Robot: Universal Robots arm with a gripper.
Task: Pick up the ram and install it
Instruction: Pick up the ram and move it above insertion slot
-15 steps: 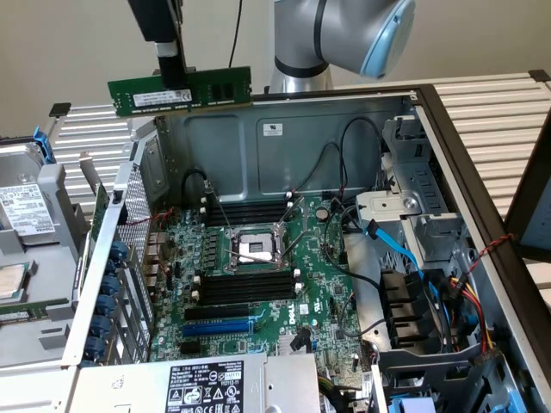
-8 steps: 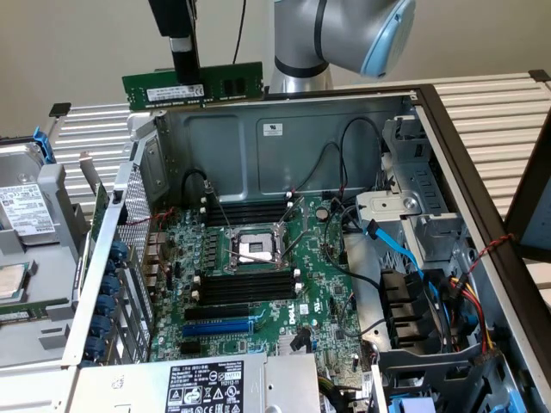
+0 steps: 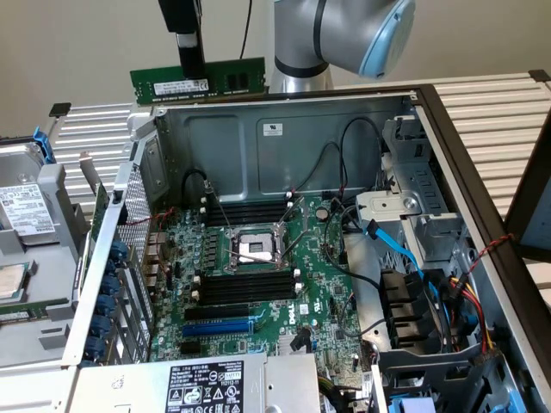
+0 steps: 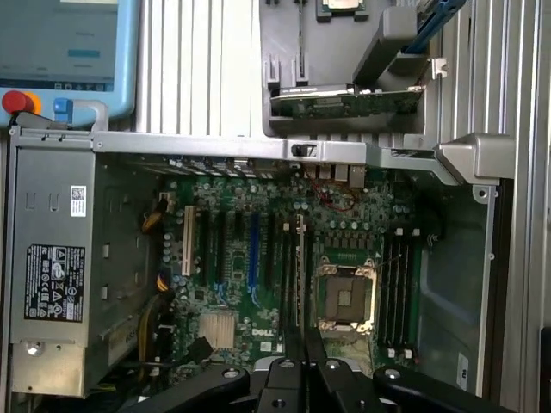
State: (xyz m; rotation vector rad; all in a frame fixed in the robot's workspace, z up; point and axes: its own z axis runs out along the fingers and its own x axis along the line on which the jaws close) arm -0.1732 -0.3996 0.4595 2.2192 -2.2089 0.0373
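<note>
- Sitting nearest is the power supply (image 3: 204, 385), its labelled face turned up at the front edge of the open computer case (image 3: 215, 142).
- The large green motherboard (image 3: 323, 301) lies flat on the case floor beyond it.
- The CPU socket (image 3: 254, 248) sits near the board's middle, with a bank of long black memory slots (image 3: 245, 286) on its near side and another on its far side.
- A blue cable (image 3: 392, 245) runs across the drive bays on the exterior view's right.
- The ram (image 3: 232, 79) is held level in the air, above the case's far wall, label facing the viewer, well clear of the slots.
- The gripper (image 3: 192, 70) is closed on the ram, gripping it near its middle; in the wrist view the stick appears edge-on between the fingers (image 4: 277, 379).
- The robot arm (image 3: 344, 34) stands farthest back, behind the case.
</note>
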